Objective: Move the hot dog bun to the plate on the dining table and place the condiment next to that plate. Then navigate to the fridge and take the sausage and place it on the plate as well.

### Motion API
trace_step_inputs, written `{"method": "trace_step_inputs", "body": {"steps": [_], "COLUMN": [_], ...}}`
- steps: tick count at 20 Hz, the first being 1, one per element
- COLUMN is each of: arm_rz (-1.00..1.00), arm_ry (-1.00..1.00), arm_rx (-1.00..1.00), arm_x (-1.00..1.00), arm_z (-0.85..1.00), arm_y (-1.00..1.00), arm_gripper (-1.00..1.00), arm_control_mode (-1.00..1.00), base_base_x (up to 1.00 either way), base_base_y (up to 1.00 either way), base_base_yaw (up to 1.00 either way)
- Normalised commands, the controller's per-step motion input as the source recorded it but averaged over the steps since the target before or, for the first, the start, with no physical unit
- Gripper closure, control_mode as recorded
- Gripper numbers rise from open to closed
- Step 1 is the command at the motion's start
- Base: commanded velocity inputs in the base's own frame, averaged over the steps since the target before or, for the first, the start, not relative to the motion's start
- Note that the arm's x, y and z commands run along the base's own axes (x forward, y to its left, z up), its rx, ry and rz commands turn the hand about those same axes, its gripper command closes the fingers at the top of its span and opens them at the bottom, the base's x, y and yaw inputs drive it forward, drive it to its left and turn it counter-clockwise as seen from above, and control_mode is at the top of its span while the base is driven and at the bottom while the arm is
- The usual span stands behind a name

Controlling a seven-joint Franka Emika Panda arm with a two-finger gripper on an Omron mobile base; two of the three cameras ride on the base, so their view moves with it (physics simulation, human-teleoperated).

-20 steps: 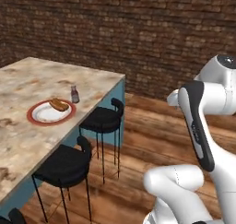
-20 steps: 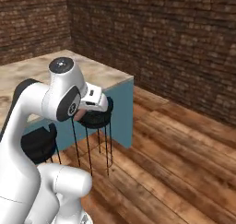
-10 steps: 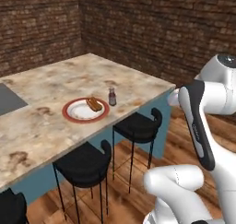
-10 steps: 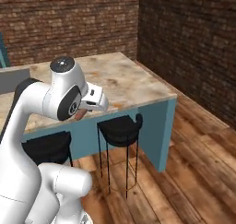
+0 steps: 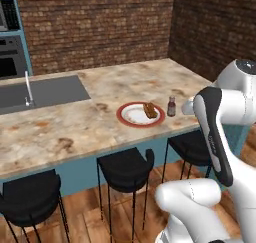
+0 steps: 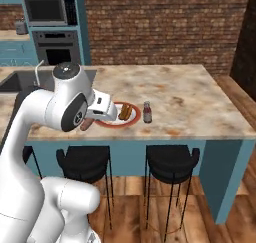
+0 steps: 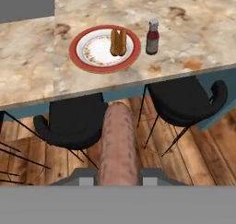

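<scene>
The sausage [image 7: 119, 144] is held between the two fingers of the gripper [image 7: 119, 174], which are pinched shut on its near end, so that the long pinkish-brown rod sticks out forward past the tips. In the right base view the gripper [image 6: 89, 121] is tucked close to the robot's own arm, and a bit of the sausage [image 6: 87, 124] peeks out under it. The hot dog bun [image 7: 118, 42] is already laid on the plate [image 7: 85, 61], off to one side of the white middle, and the condiment [image 7: 152, 37] is stood just beside the plate on the dining table [image 7: 193, 34]. So only the last step seems to be left. The sausage is held out over the black stools [image 7: 76, 121], not yet over the table. To do this step well, the arm should be reached out and up until the sausage is over the plate. It is best laid down flat on the free white part next to the bun, low and slow, so it is not rolled off the red rim. The bottle should be kept clear of, because it could be tipped easily.
</scene>
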Motion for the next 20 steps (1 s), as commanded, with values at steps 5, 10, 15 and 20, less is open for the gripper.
{"method": "trace_step_inputs", "body": {"steps": [5, 10, 15, 20], "arm_rz": [0.00, 0.00, 0.00, 0.00], "arm_ry": [0.00, 0.00, 0.03, 0.17], "arm_rx": [0.00, 0.00, 0.00, -0.05], "arm_x": [0.00, 0.00, 0.13, 0.66], "arm_z": [0.00, 0.00, -0.01, -0.22], "arm_y": [0.00, 0.00, 0.00, 0.64], "arm_gripper": [1.00, 1.00, 1.00, 1.00], "arm_control_mode": [1.00, 1.00, -1.00, -1.00], "base_base_x": [0.70, 0.87, 0.72, 0.00], "base_base_y": [-0.38, -0.50, -0.07, 0.00], "base_base_yaw": [0.38, 0.13, 0.01, 0.00]}}
